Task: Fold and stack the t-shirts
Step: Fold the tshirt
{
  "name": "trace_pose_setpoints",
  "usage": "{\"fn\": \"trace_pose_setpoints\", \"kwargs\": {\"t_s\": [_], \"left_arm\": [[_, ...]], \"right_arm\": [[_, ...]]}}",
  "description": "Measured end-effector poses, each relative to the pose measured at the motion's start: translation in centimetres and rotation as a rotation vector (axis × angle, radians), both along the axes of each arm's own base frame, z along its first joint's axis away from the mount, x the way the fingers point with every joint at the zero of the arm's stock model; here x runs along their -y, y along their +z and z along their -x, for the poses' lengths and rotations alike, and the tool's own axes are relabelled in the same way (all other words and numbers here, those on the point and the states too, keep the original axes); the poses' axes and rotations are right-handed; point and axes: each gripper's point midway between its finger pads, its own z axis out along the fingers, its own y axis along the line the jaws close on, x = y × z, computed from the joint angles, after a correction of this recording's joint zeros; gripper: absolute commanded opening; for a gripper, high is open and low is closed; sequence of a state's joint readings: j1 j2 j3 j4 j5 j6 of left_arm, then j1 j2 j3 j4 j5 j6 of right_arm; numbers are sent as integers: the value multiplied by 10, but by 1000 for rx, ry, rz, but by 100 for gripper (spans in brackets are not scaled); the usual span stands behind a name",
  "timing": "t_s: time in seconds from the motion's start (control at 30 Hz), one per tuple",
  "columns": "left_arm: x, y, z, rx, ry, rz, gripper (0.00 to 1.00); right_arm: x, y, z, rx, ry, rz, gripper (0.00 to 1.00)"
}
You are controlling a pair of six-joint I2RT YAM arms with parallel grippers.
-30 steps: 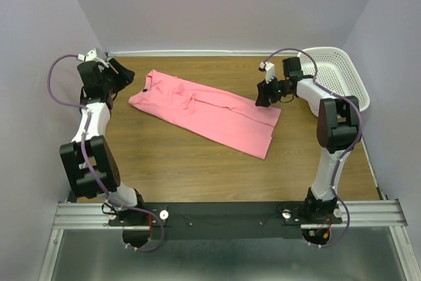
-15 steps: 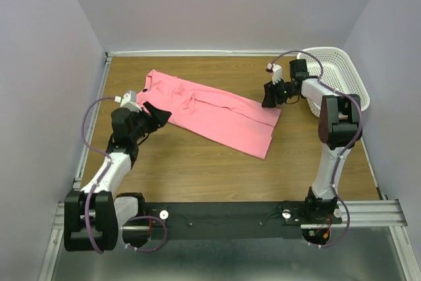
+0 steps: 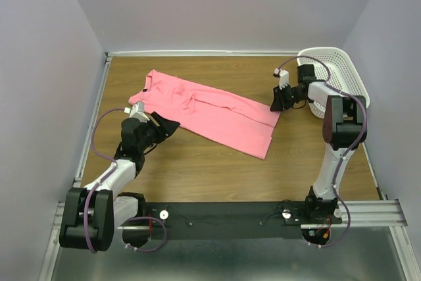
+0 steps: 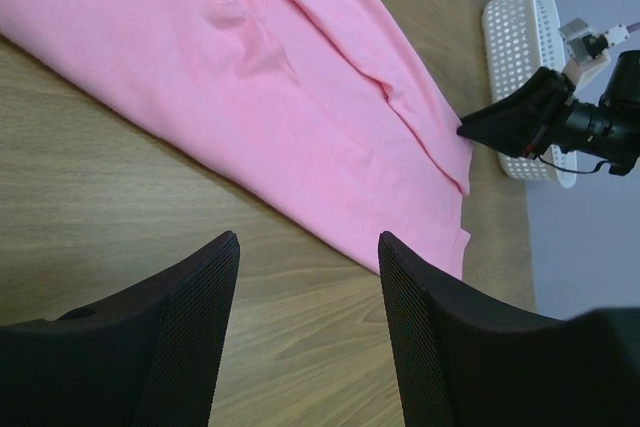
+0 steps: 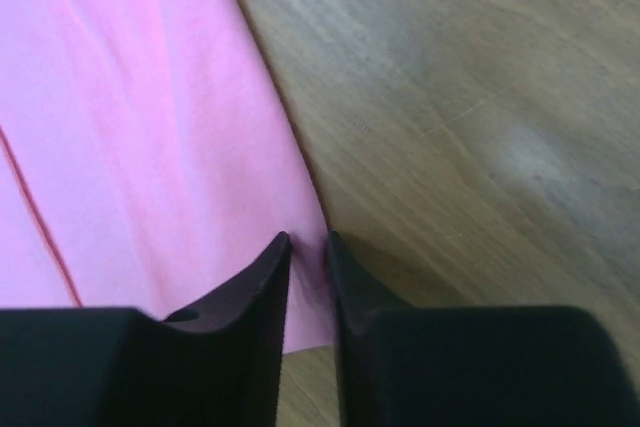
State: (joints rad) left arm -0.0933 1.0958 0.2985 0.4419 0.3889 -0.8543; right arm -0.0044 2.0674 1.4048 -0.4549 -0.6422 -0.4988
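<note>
A salmon-pink t-shirt lies flat and folded lengthwise, running diagonally from far left to middle right of the wooden table. My left gripper is open and empty, low over bare wood just in front of the shirt's near edge; the left wrist view shows its gripper with wood between its jaws and the shirt ahead. My right gripper sits at the shirt's far right corner. In the right wrist view its jaws are nearly together with the edge of the shirt pinched between them.
A white perforated basket stands at the far right, just behind the right arm; it also shows in the left wrist view. Purple walls close in the table on three sides. Bare wood lies in front of the shirt.
My left arm has swung from the far left corner down to the shirt's near edge. My right gripper has shifted right and down onto the shirt's right corner.
</note>
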Motion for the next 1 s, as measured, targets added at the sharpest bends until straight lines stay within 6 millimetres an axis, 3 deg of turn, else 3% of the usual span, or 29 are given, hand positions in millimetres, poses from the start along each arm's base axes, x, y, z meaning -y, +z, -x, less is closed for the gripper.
{"fn": "trace_pose_setpoints", "kwargs": {"t_s": [0.1, 0.3, 0.37, 0.47, 0.5, 0.63, 0.7, 0.8, 0.9, 1.0], "left_arm": [[-1, 6, -2, 22, 9, 6, 66], [-4, 13, -9, 40, 32, -3, 65], [-6, 24, -22, 53, 49, -20, 65], [-8, 55, -64, 103, 68, -53, 65], [-10, 65, -81, 120, 76, -62, 64], [-7, 79, -158, 126, 64, -120, 58], [-4, 77, -200, 123, 47, -144, 53], [2, 52, -246, 75, 18, -164, 52], [1, 17, -245, -17, 4, -184, 53], [-3, 6, -230, -44, 1, -222, 63]], "right_arm": [[2, -2, 12, -16, 20, 6, 1], [18, -4, 34, -47, 6, 22, 1], [30, -5, 45, -56, -13, 41, 1], [50, -6, 69, -66, -40, 90, 1], [55, -6, 79, -71, -44, 111, 2], [75, -5, 114, -74, -48, 196, 48], [83, -1, 129, -75, -52, 229, 54], [89, 15, 134, -35, -58, 243, 59], [86, 39, 124, 38, -54, 217, 60], [70, 58, 102, 88, -11, 158, 60]]}}
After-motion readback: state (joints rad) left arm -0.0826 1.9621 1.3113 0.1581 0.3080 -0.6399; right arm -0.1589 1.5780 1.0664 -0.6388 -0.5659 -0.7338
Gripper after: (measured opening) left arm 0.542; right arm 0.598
